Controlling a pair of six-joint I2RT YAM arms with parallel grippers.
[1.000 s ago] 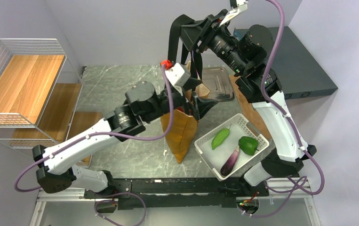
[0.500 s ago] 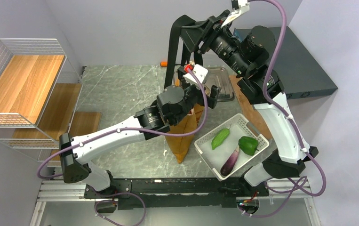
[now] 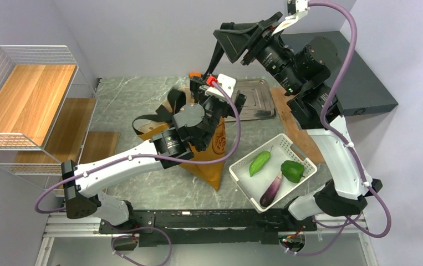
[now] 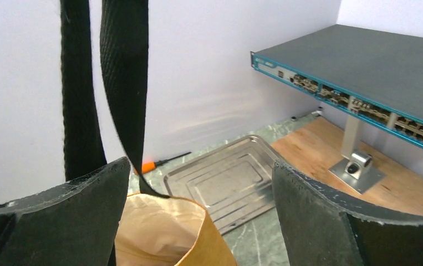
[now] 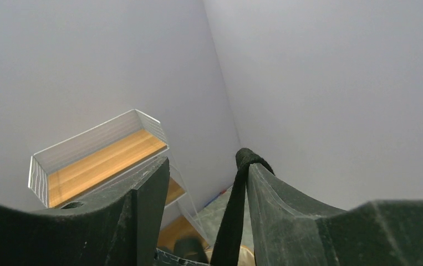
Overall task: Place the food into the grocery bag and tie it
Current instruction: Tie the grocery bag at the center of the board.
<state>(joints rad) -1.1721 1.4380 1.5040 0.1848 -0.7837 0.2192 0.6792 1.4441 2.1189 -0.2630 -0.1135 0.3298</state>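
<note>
The mustard grocery bag (image 3: 212,158) stands slumped mid-table, its cream-lined mouth (image 4: 159,233) showing no food inside. One black strap (image 3: 218,55) runs up to my right gripper (image 3: 237,44), which is high above the table; it is open (image 5: 204,158), with the strap (image 5: 237,216) hooked over one fingertip. The other strap (image 3: 153,119) lies slack over the left side of the bag mouth. My left gripper (image 3: 220,102) hovers wide open (image 4: 200,166) just over the bag mouth, the taut strap (image 4: 123,83) passing by its left finger. The only food in view is a green pepper (image 3: 292,170), a long green vegetable (image 3: 259,163) and a purple eggplant (image 3: 271,190).
That food lies in a white basket (image 3: 297,152) right of the bag. Behind the bag is a metal tray (image 3: 256,97) (image 4: 225,180) and an orange-handled screwdriver (image 4: 153,163). A network switch (image 4: 364,72) stands over a wooden board at the back right. A wire shelf (image 3: 26,94) is on the left.
My left arm swung in over the bag mouth. The bag sagged to the left and one strap dropped over the bag mouth. My right gripper stayed roughly in place with its strap.
</note>
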